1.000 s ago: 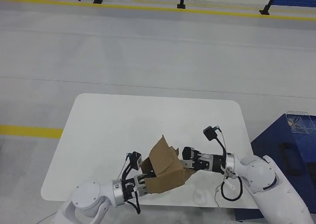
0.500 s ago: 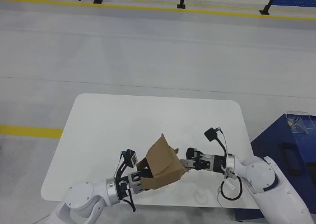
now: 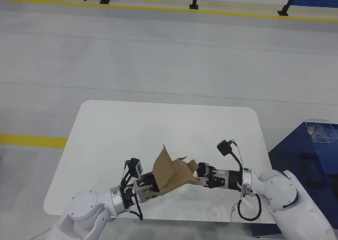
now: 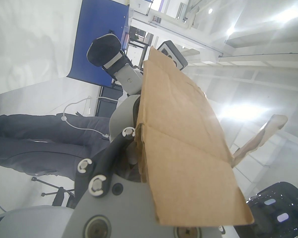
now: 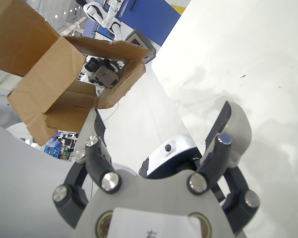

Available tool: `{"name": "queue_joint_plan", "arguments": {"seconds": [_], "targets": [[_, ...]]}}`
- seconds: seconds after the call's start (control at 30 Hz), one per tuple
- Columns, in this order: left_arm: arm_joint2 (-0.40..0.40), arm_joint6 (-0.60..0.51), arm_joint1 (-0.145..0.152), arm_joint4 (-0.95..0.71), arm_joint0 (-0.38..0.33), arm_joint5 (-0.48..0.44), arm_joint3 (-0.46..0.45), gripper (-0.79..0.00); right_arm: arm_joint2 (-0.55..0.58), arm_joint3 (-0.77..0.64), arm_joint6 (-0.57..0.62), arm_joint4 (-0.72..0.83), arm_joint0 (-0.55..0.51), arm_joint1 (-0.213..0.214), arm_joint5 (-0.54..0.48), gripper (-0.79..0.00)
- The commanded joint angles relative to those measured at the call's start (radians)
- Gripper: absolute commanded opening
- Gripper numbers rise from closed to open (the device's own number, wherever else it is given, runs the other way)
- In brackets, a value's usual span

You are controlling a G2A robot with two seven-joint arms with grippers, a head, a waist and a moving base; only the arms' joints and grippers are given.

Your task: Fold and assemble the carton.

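Carton is off the surface, held up over the near edge of the white table, roughly mid-width, between my two grippers. It's brown corrugated, half-opened into a tube and tilted, with one corner poking up and the end flaps loose and splayed.

My left gripper is clamped on a side panel at the carton's left end. In the left wrist view the panel runs straight out from the jaws (far finger hidden behind it).

My right gripper is spread wide with nothing between the fingers. One fingertip sits right at the edge of a lower flap; can't tell if it actually touches. Through the carton's open end, the right wrist view shows the left gripper behind the flaps.

Right of the table is a blue cabinet with a clear plastic tray on top. A yellow floor line runs off to the left.
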Motion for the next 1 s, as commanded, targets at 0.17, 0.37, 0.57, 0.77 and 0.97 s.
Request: {"name": "queue_joint_plan", "arguments": {"seconds": [0.17, 0.37, 0.57, 0.77, 0.97], "targets": [[0.015, -0.003, 0.001, -0.001, -0.007, 0.024, 0.007, -0.785, 0.026, -0.004, -0.024, 0.001, -0.006, 0.003, -0.023, 0.000], [0.042, -0.043, 0.003, 0.003, -0.016, 0.040, 0.008, -0.785, 0.030, -0.010, -0.023, 0.002, -0.013, 0.004, -0.019, 0.000], [0.056, -0.055, 0.004, 0.003, -0.024, 0.042, 0.011, -0.785, 0.003, 0.000, -0.034, -0.025, -0.002, 0.001, -0.010, 0.000], [0.066, -0.048, 0.005, 0.008, -0.031, 0.062, 0.020, -0.785, 0.012, -0.007, -0.034, 0.018, 0.001, 0.001, -0.036, 0.000], [0.092, -0.034, 0.003, 0.015, -0.047, 0.088, 0.034, -0.785, 0.054, -0.033, -0.044, 0.046, -0.018, 0.006, -0.058, 0.000]]}}
